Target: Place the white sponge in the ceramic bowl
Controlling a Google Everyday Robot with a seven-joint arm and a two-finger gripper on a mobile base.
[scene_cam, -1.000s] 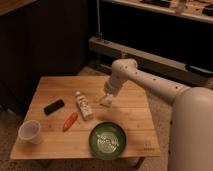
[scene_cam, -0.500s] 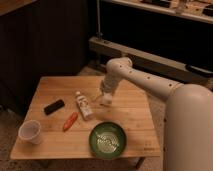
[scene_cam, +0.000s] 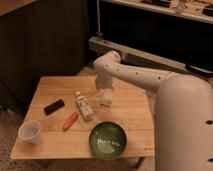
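Note:
The white sponge (scene_cam: 106,98) is a small pale block on the wooden table (scene_cam: 130,117), just right of the table's middle. My gripper (scene_cam: 103,91) hangs from the white arm directly over the sponge; contact cannot be made out. The ceramic bowl (scene_cam: 107,140) is round, glossy green with pale markings inside. It sits at the table's front edge, in front of the sponge, and holds nothing.
A white labelled bottle (scene_cam: 83,105) lies left of the sponge. An orange carrot-like item (scene_cam: 70,120) lies in front of it. A black block (scene_cam: 54,106) lies further left. A small white cup (scene_cam: 30,131) stands at the front left corner. A dark cabinet and shelf stand behind.
The arm's upper joint has shifted a little to the left. The gripper stays over the sponge, which has hardly moved.

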